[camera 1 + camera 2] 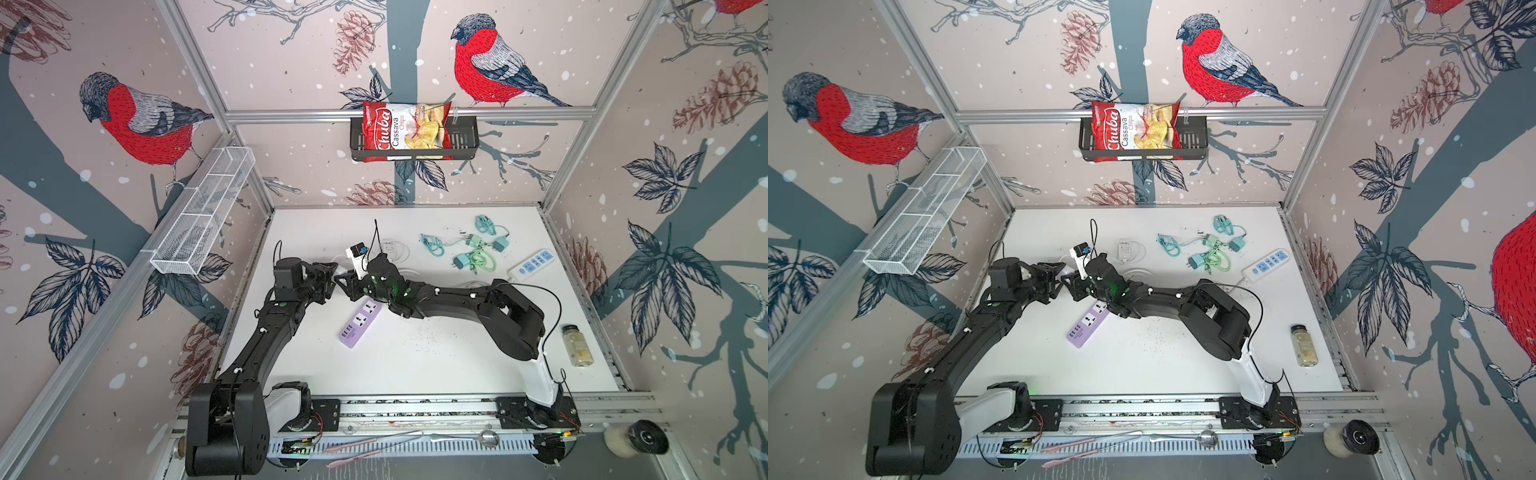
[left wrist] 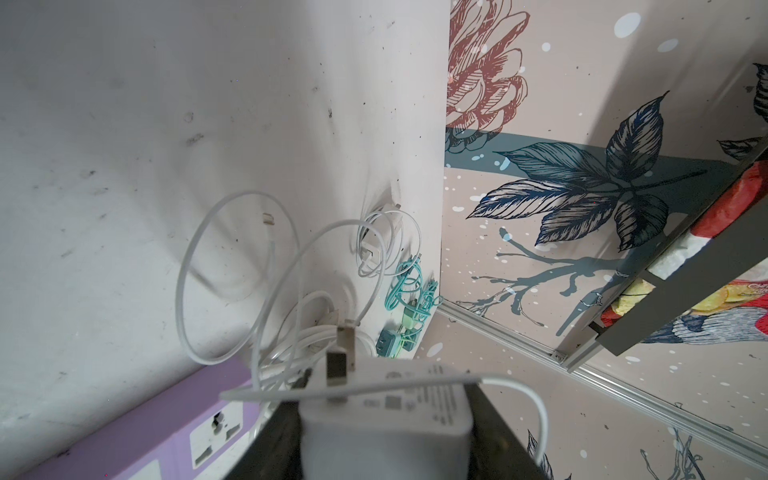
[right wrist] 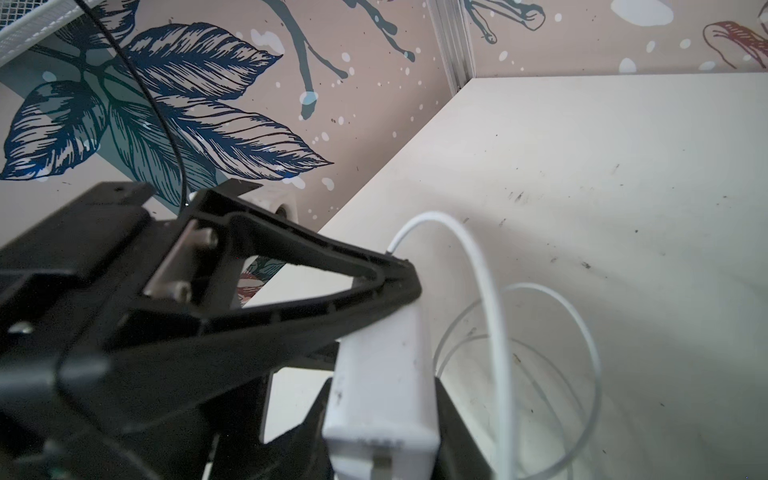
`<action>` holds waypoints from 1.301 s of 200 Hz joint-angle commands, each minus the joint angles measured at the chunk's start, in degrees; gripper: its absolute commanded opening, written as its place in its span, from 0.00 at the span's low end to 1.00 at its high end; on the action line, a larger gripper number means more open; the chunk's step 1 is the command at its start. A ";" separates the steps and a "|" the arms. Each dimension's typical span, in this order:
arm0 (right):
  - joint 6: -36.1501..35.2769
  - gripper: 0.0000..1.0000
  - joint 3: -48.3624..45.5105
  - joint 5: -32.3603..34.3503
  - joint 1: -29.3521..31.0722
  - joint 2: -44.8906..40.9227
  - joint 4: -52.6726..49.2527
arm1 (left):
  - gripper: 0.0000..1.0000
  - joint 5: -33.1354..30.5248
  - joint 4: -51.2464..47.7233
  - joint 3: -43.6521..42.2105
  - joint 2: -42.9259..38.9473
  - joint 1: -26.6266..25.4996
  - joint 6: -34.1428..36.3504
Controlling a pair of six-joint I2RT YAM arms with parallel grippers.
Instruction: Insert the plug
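Above the table, a white plug (image 2: 386, 419) is pinched by the left gripper (image 1: 333, 276) and, it appears, the right gripper (image 1: 344, 286) too, its prongs pointing sideways, not down toward the purple power strip (image 1: 360, 324) lying just beneath the right wrist.

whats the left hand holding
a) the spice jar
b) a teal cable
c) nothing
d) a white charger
d: the left wrist view shows a white charger clamped in the left hand, its prongs pointing out.
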 commanded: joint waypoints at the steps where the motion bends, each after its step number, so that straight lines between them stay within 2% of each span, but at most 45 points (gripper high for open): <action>1: 0.52 0.28 0.55 0.98 0.08 0.19 -0.07 | 0.00 1.77 2.88 -0.48 -0.41 0.08 -0.35; 14: 0.43 0.27 0.55 0.83 0.04 0.09 0.22 | 0.00 1.85 3.34 -0.90 -0.65 0.12 -0.73; 50: -0.19 0.14 0.32 -1.55 -0.06 -0.40 1.86 | 0.00 2.66 4.66 -2.03 -0.70 0.10 -1.28; 71: -0.77 0.09 0.46 -1.96 -0.01 -1.41 0.91 | 0.33 2.61 4.66 -2.11 -1.04 0.08 -1.13; 82: -0.91 0.06 0.86 -1.99 -0.04 -1.98 -0.64 | 0.45 2.48 4.15 -1.72 -1.05 0.10 -0.44; 112: -1.44 0.02 4.72 -1.84 -0.17 -2.93 -9.31 | 0.60 2.01 1.29 0.40 -1.05 0.10 2.26; 145: -0.78 0.01 10.25 -4.24 -1.06 -1.46 -18.68 | 0.69 1.02 -3.17 4.52 -1.40 0.14 9.12; 156: -0.16 0.01 11.39 -4.48 -1.42 -1.23 -20.85 | 0.77 1.17 -4.81 5.89 -1.18 0.14 11.66; 183: 0.18 0.01 13.21 -5.70 -2.29 -1.76 -25.97 | 0.75 1.10 -7.46 6.40 -1.47 0.14 15.73; 260: 0.59 0.01 16.08 -11.15 -3.39 -2.36 -30.55 | 0.75 1.79 -5.15 4.25 -1.61 -0.06 15.71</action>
